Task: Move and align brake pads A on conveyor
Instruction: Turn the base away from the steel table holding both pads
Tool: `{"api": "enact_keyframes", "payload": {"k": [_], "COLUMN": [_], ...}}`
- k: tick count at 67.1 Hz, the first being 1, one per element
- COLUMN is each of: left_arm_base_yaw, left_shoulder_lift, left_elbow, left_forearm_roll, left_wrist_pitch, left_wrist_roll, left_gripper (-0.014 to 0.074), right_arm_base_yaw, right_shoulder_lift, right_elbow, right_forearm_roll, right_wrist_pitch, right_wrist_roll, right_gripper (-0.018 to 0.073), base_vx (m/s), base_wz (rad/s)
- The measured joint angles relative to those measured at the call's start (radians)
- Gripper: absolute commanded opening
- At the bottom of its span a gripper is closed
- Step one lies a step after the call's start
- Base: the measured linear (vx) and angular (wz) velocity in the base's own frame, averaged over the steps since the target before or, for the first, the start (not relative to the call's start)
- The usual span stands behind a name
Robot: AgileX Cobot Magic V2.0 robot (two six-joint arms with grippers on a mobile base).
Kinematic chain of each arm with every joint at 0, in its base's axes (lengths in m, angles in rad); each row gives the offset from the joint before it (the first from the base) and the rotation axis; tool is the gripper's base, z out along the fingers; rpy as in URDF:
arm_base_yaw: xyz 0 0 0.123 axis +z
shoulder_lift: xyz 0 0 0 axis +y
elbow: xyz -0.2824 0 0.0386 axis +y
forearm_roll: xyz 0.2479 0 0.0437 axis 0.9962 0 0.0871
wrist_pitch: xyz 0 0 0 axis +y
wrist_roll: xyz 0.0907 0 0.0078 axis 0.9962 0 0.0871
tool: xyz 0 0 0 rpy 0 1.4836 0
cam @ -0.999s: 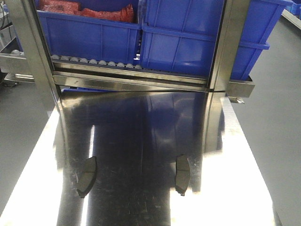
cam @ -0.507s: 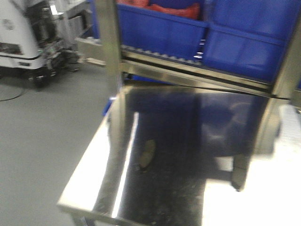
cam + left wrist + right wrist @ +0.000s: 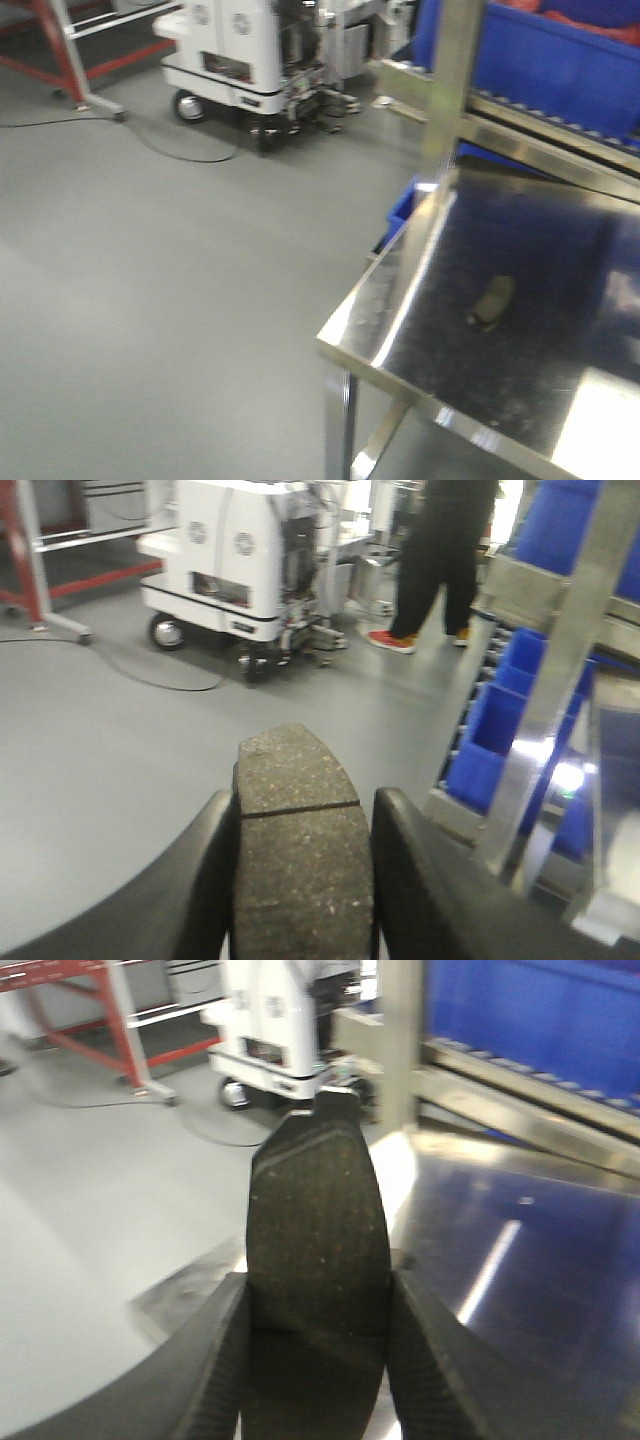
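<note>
Left wrist-mounted view first: our left pincer [image 3: 305,802] is clamped on a brake pad [image 3: 300,880], with the black fingers [image 3: 200,880] pressing on both long edges and the groove across the middle facing the camera. It's the same story on the right wrist-mounted view, where our right pincer [image 3: 318,1285] grips a second pad [image 3: 315,1200] that pokes out well past the fingertips. A third pad [image 3: 492,300] lies loose on the steel tabletop [image 3: 520,390], near its left edge. We can't find the conveyor in any view, so we'd call this the carry step, with both pads in the air and nothing placed yet. Next we'd need to get the belt in sight, then lower each pad flat onto it and line them up side by side. Plenty to dodge on the way: a white wheeled machine [image 3: 250,50] far left, a cable [image 3: 180,150] snaking over the floor in front of it, and a person [image 3: 440,550] in dark trousers standing just past it. The steel upright [image 3: 448,90] of the blue bin [image 3: 560,60] rack also stands at the table's far-left corner. Everything's a bit blurry, fair warning.
</note>
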Motion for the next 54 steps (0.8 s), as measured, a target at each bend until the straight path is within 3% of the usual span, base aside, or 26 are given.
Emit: {"api": "enact_keyframes", "payload": {"k": [54], "left_arm_base_yaw": [0.000], "left_shoulder_lift": [0.000], "left_elbow": [0.000], "left_forearm_roll": [0.000], "left_wrist_pitch": [0.000], "left_wrist_roll": [0.000], "left_gripper": [-0.0006], "right_arm_base_yaw": [0.000], "right_shoulder_lift": [0.000], "right_elbow": [0.000], "right_forearm_roll": [-0.001], "right_wrist_pitch": [0.001], "right_wrist_roll": [0.000], "right_gripper": [-0.0004], "base_vx": [-0.14], "base_wz": [0.74]}}
